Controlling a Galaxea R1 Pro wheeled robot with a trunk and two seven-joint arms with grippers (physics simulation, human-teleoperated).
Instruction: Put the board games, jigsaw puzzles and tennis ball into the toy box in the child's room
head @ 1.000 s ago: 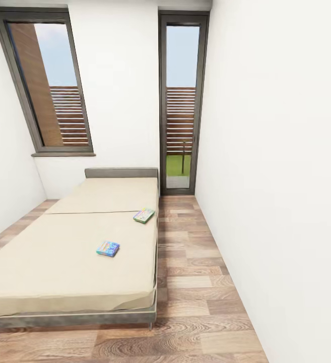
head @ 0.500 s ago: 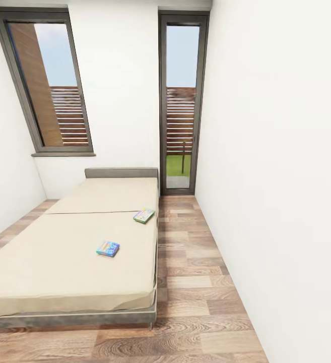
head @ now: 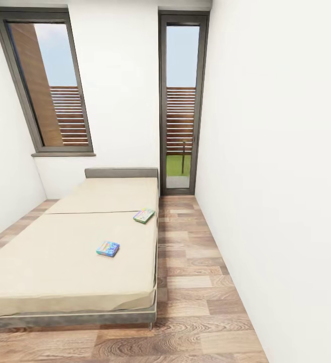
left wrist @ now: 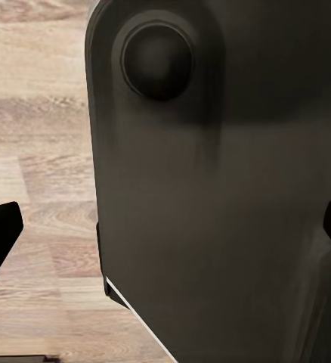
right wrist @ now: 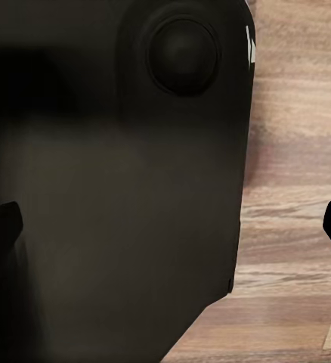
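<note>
In the head view, two board games lie flat on the bed [head: 49,272], which has a beige mattress. A mostly blue one [head: 108,248] rests near the middle. A green, multicoloured one [head: 144,216] sits farther back, close to the bed's right edge. My left gripper [left wrist: 165,227] hangs open over the wood floor beside a dark part of the robot's body, with nothing between its fingers. My right gripper [right wrist: 165,227] is likewise open and holds nothing. The table, the toy box, the jigsaw puzzles and the tennis ball are out of view.
A strip of wood-plank floor [head: 195,282] runs between the bed's right side and the white right wall [head: 286,176]. A tall glass door [head: 180,106] stands at its far end. A dark-framed window [head: 49,85] is higher up and to the left of the grey headboard [head: 121,173].
</note>
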